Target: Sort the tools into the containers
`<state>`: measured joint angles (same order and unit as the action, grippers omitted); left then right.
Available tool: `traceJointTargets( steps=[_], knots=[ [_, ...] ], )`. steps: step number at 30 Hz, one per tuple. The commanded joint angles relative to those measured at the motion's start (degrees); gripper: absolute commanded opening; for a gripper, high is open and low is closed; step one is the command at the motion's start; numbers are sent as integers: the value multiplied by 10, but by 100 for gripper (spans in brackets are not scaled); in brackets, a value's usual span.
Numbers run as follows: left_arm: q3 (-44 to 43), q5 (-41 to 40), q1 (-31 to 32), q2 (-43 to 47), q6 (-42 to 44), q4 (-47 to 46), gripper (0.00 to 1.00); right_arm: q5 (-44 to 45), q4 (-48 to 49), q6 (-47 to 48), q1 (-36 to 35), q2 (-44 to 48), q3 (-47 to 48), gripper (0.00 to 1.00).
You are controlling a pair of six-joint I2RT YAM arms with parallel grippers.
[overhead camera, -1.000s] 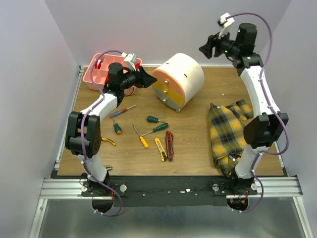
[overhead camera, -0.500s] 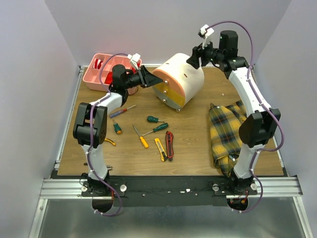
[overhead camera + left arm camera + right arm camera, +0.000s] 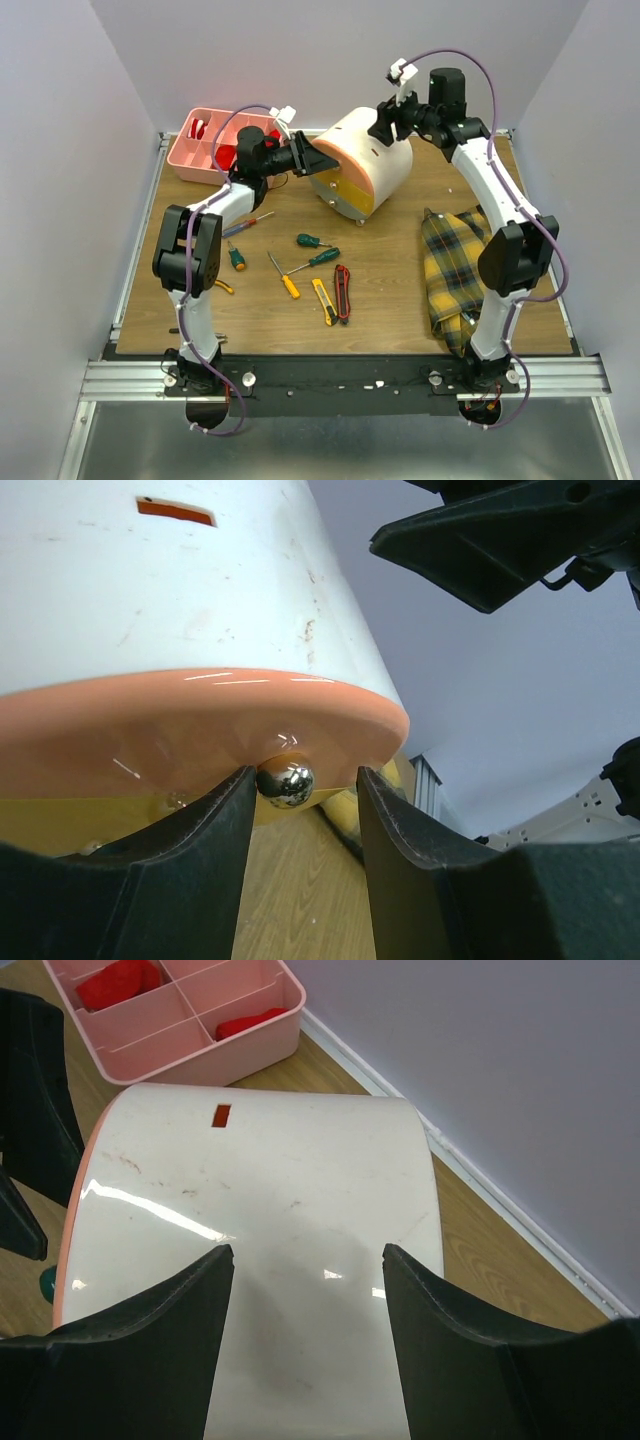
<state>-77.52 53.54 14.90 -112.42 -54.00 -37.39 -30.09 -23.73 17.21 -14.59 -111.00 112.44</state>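
The cream drawer unit (image 3: 372, 152) (image 3: 270, 1210) lies on the table's far middle, its orange drawer front (image 3: 200, 725) facing left. My left gripper (image 3: 318, 160) (image 3: 300, 785) is open at that front. The drawer's shiny metal knob (image 3: 285, 781) sits between its fingers, touching the left one, with a gap to the right one. My right gripper (image 3: 381, 124) (image 3: 308, 1260) hangs open just over the unit's white top, nothing between its fingers. The pink tray (image 3: 192, 152) (image 3: 290, 1005) stands far left. Several screwdrivers (image 3: 314, 241), two utility knives (image 3: 342, 292) and pliers (image 3: 218, 285) lie on the table.
A yellow plaid cloth (image 3: 462, 265) lies crumpled at the right by the right arm. Red pieces (image 3: 120, 982) sit in the pink tray's compartments. The table's metal rim and the wall run close behind the drawer unit.
My right arm has swung left and down from the far right corner to above the drawer unit. My left gripper has reached right to the orange drawer front, its jaws narrowing round the knob.
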Motion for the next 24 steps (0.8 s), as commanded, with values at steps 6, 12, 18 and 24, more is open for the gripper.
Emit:
traceJointTargets(
  steps=[6,12,18,24],
  knots=[
    [-26,-21,10,-19,34,56,48,21,-8,11,-9,-23,16,70],
    [-32,-38,15,-22,43,73,44,25,-6,10,-14,-30,20,70],
    [-49,-60,27,-23,57,103,43,37,-4,12,-24,-33,19,69],
    [-50,-93,29,-13,78,147,39,49,-1,12,-28,-38,17,69]
  ],
)
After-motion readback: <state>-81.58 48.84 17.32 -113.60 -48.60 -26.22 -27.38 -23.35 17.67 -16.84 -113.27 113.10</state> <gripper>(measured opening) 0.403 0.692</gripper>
